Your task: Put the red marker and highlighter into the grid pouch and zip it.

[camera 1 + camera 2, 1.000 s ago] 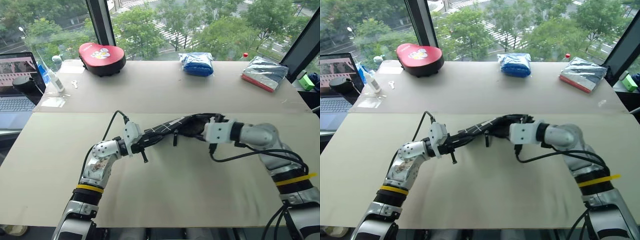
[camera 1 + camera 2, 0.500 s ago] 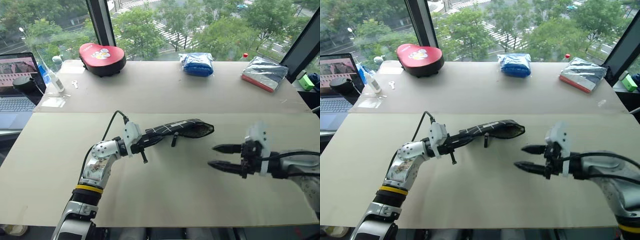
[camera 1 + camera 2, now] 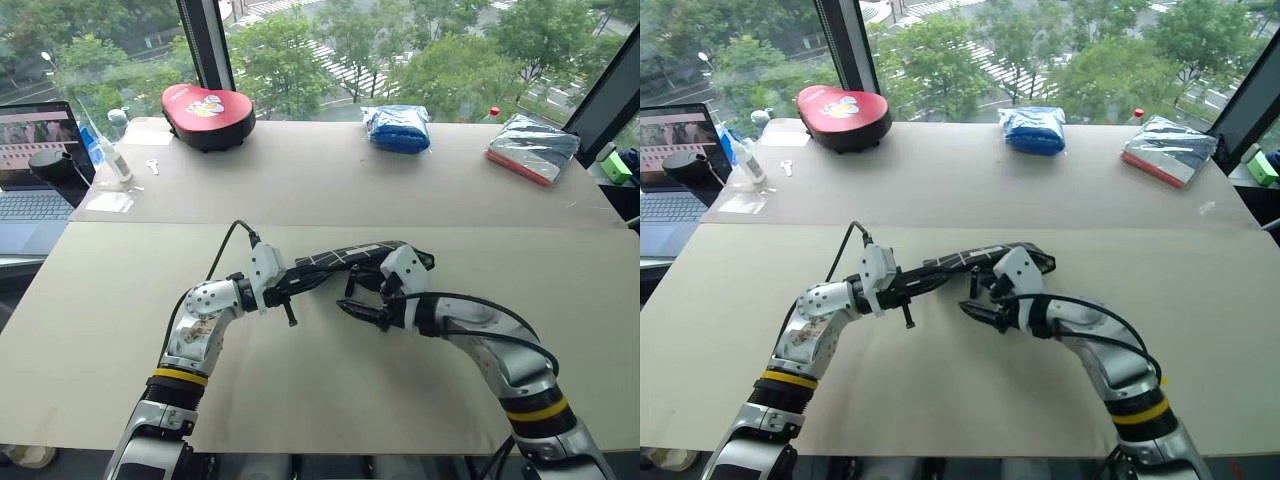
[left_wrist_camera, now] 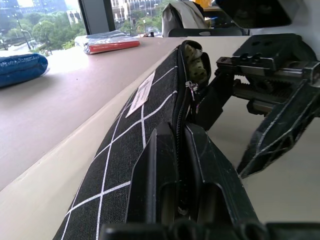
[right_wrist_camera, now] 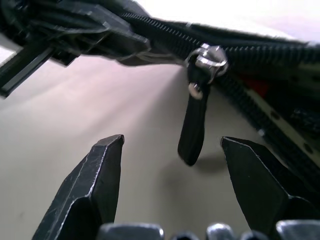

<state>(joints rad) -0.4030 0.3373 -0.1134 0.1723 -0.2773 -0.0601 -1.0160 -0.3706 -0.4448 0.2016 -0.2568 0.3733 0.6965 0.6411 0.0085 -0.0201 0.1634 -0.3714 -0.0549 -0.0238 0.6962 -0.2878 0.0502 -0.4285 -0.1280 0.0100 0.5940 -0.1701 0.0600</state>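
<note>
Two tools meet at the grid pouch (image 3: pixel 345 258), held above the beige surface (image 3: pixel 330 400). L tool (image 3: pixel 283 290) is pinched tight on pouch's zipper edge; R tool (image 5: pixel 170 165), fingers spread wide, sits w/ the black zipper pull strap (image 5: pixel 192 132) hanging between them, untouched. Dotted olive-green lining (image 4: pixel 192 59) shows inside pouch's open end; something red visible thru the zipper gap.

The grid pouch (image 3: pixel 345 258) hangs above the counter (image 3: pixel 330 380), its near end pinched in the left gripper (image 3: pixel 292 285). The zipper pull strap (image 5: pixel 194 131) dangles between the right gripper's (image 3: pixel 362 300) spread fingers (image 5: pixel 95 180).
</note>
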